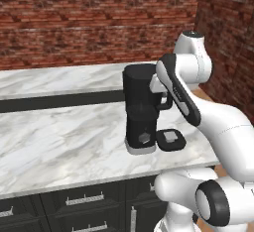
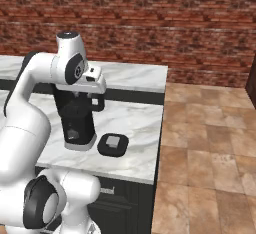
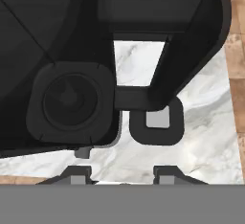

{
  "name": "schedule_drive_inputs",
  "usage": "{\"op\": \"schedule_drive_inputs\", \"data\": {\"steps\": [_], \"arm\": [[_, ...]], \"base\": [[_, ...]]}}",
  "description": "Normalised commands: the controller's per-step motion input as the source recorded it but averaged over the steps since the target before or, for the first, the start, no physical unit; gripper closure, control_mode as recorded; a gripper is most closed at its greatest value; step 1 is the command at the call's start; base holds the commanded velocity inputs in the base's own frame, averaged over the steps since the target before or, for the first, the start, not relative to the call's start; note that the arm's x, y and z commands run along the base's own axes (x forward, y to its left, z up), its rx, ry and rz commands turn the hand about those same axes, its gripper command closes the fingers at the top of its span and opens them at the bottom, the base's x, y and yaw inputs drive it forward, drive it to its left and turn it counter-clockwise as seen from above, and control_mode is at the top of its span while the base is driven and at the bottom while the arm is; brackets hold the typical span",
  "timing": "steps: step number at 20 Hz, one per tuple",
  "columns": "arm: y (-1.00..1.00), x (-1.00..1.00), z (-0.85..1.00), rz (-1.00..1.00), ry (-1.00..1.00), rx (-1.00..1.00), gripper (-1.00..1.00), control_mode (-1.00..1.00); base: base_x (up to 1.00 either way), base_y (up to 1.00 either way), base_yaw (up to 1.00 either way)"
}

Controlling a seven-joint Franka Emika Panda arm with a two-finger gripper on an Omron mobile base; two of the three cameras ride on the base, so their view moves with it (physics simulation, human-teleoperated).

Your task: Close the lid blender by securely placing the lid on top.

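The black blender stands near the right end of the marble counter, its jar open at the top and its loop handle on the right. The lid, a flat black cap with a grey square centre, lies flat on the counter just right of the blender's foot. My gripper hangs open above the handle side of the jar and looks straight down. Nothing is between its fingers. In the hand view the lid lies below the handle, past the blender's base and knob.
The marble counter ends just right of the lid, with tiled floor beyond. A brick wall runs behind, and another closes the right side. Dark drawers sit under the counter.
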Motion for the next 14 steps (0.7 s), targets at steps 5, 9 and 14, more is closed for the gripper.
{"op": "schedule_drive_inputs", "data": {"steps": [5,9,14], "arm": [[-0.17,-0.24,-0.15,0.01,-0.04,0.00,-1.00,-1.00],[-1.00,-0.61,-0.31,0.31,-0.21,0.17,-1.00,-1.00],[-1.00,-0.42,-0.43,0.39,-0.20,0.24,-1.00,-1.00]], "base": [[0.00,0.00,0.00],[0.00,0.00,0.00],[0.00,0.00,0.00]]}}
